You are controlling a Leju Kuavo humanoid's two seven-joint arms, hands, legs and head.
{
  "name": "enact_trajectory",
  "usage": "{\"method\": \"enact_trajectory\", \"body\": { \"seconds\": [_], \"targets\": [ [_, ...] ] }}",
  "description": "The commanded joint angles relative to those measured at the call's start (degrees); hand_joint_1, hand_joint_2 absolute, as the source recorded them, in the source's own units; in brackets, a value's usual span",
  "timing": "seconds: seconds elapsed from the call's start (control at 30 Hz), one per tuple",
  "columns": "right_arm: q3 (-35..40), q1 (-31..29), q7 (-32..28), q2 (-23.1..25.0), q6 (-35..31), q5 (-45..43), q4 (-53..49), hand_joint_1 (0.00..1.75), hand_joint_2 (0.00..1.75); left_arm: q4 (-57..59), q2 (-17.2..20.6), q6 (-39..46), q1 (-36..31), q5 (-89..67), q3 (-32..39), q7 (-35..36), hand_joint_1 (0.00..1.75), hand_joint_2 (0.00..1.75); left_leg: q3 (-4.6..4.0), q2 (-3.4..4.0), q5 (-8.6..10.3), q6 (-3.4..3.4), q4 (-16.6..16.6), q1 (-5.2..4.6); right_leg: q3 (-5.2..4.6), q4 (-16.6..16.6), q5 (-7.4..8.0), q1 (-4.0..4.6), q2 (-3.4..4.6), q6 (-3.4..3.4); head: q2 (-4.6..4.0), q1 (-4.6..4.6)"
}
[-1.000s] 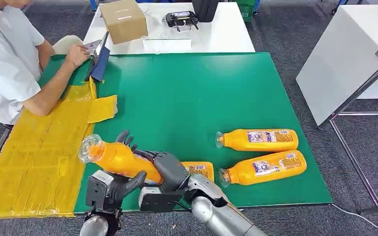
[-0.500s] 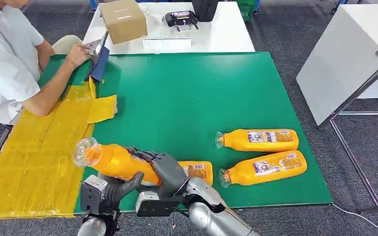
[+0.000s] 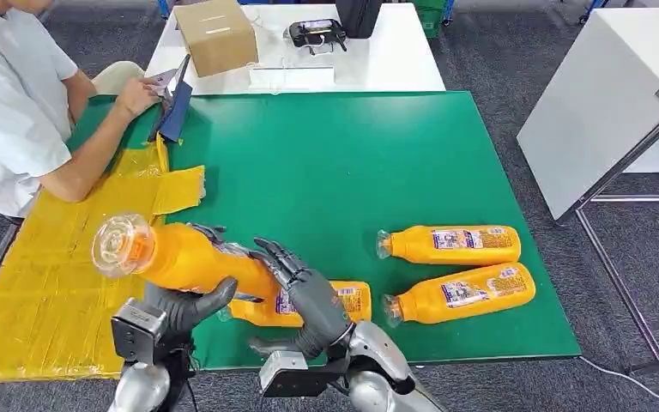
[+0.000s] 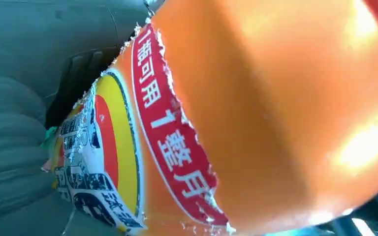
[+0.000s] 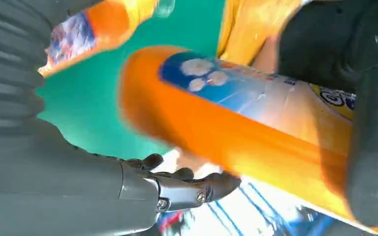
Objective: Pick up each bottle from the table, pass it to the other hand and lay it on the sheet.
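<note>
Bottle (image 3: 180,257) gripped in left hand (image 3: 190,306).

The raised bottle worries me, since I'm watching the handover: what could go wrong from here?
1. The left hand grips the raised bottle around its middle, so either end could tip and slip.
2. The right hand, fingers spread beside it, could knock the bottle lying underneath.

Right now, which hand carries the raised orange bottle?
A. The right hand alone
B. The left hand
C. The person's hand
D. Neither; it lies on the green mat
B: in the head view the left hand grips the raised orange bottle from beneath, while the right hand has its fingers spread beside it.
</note>
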Motion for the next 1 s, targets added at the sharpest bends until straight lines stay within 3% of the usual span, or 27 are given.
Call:
{"method": "enact_trajectory", "body": {
  "seconds": [0.03, 0.07, 0.13, 0.23, 0.33, 0.57, 0.63, 0.67, 0.77, 0.8, 0.83, 0.9, 1.0],
  "targets": [
    [0.1, -3.8, 12.4, -4.9, 2.2, 20.2, 1.4, 0.0, 0.0, 19.0, 9.2, 5.8, -19.6, -55.9, 9.7, 21.7, 1.75, 1.75, 0.12, -0.21, 0.04, -0.08, 0.0, 0.06, 0.15, 0.0, -0.02, 0.03, 0.01, -0.1, 0.0, 0.0],
    [1.5, -5.7, 13.4, -4.6, 3.7, 22.2, 4.0, 0.0, 0.0, 26.2, 10.7, 2.3, -22.5, -58.1, 8.9, 23.1, 1.75, 1.75, 0.3, -0.27, 0.04, -0.14, -0.1, 0.11, 0.33, 0.0, -0.03, 0.06, 0.07, -0.17, 0.0, 0.02],
    [5.0, -10.2, 14.7, -3.5, 6.6, 23.7, 10.9, 0.0, 0.0, 45.0, 13.7, 6.1, -29.1, -70.8, 5.1, 28.4, 1.75, 1.75, 0.5, -0.25, 0.16, -0.17, -0.2, 0.1, 0.51, -0.1, 0.04, 0.04, 0.1, -0.21, 0.0, 0.04],
    [8.7, -14.3, 17.0, -2.0, 6.9, 26.2, 18.9, 0.0, 0.0, 64.3, 15.1, 12.0, -35.2, -72.1, -1.3, 32.7, 1.75, 1.75, 0.55, -0.13, 0.3, -0.22, -0.3, 0.09, 0.54, -0.1, 0.2, 0.04, 0.2, -0.32, 0.0, 0.02],
    [11.0, -15.6, 18.2, -1.5, 7.8, 27.6, 22.9, 0.0, 0.0, 70.6, 14.5, 12.7, -36.8, -71.8, -2.9, 34.4, 1.75, 1.75, 0.39, 0.22, 0.33, -0.22, -0.2, 0.13, 0.23, -0.1, 0.39, 0.14, 0.28, -0.51, 0.0, 0.04],
    [11.1, -15.5, 18.4, -1.6, 7.6, 27.7, 23.0, 0.0, 0.0, 70.7, 14.1, 12.6, -37.0, -71.9, -2.8, 34.5, 1.75, 1.75, 0.13, 0.21, 0.34, -0.19, 0.0, 0.15, 0.06, 0.0, 0.35, 0.17, 0.22, -0.48, 0.0, 0.02],
    [11.3, -15.5, 19.7, -1.7, 7.8, 28.4, 23.1, 0.0, 0.0, 70.8, 13.1, 12.5, -36.8, -69.2, 0.1, 32.9, 1.75, 1.75, 0.16, 0.16, 0.27, -0.21, 0.0, 0.19, 0.15, 0.0, 0.29, 0.19, 0.29, -0.51, 0.0, 0.04],
    [11.1, -15.3, 20.3, -1.6, 7.6, 28.6, 23.4, 0.0, 1.75, 71.0, 12.5, 12.7, -36.7, -67.4, 1.9, 31.5, 1.75, 1.75, 0.19, 0.14, 0.23, -0.22, 0.0, 0.21, 0.2, 0.0, 0.26, 0.21, 0.32, -0.52, 0.0, 0.02],
    [11.0, -15.3, 22.0, -1.5, 8.2, 29.8, 25.1, 0.0, 1.75, 71.6, 11.4, 13.8, -36.6, -66.4, 4.7, 31.3, 1.75, 1.75, 0.1, 0.1, 0.27, -0.23, 0.0, 0.2, 0.12, 0.0, 0.28, 0.2, 0.28, -0.53, 0.0, 0.02],
    [11.0, -15.4, 22.1, -1.3, 8.4, 30.0, 26.0, 0.0, 1.75, 71.9, 11.2, 13.9, -36.7, -66.6, 5.2, 32.0, 0.12, 1.75, -0.01, 0.12, 0.33, -0.2, 0.0, 0.16, 0.0, 0.0, 0.34, 0.18, 0.2, -0.5, 0.0, 0.02],
    [11.1, -15.6, 22.4, -1.2, 9.0, 30.3, 27.2, 0.0, 1.75, 72.3, 11.0, 13.9, -36.9, -66.2, 6.0, 32.1, 0.0, 1.75, 0.12, 0.05, 0.27, -0.23, 0.0, 0.21, 0.15, 0.0, 0.27, 0.21, 0.26, -0.53, 0.0, 0.04],
    [11.3, -15.9, 23.1, -0.6, 9.6, 31.1, 30.3, 0.0, 1.75, 73.2, 10.1, 13.4, -37.1, -62.2, 10.0, 29.1, 0.0, 1.75, -0.01, 0.14, 0.34, -0.2, 0.0, 0.15, -0.02, 0.0, 0.35, 0.17, 0.21, -0.5, 0.0, 0.02],
    [11.3, -15.8, 23.2, -0.6, 9.5, 31.2, 30.4, 0.0, 1.75, 73.2, 10.1, 13.4, -37.1, -62.2, 10.1, 29.0, 0.0, 1.75, 0.08, 0.1, 0.28, -0.23, 0.0, 0.21, 0.09, 0.0, 0.3, 0.22, 0.29, -0.53, 0.0, 0.04]
  ]
}}
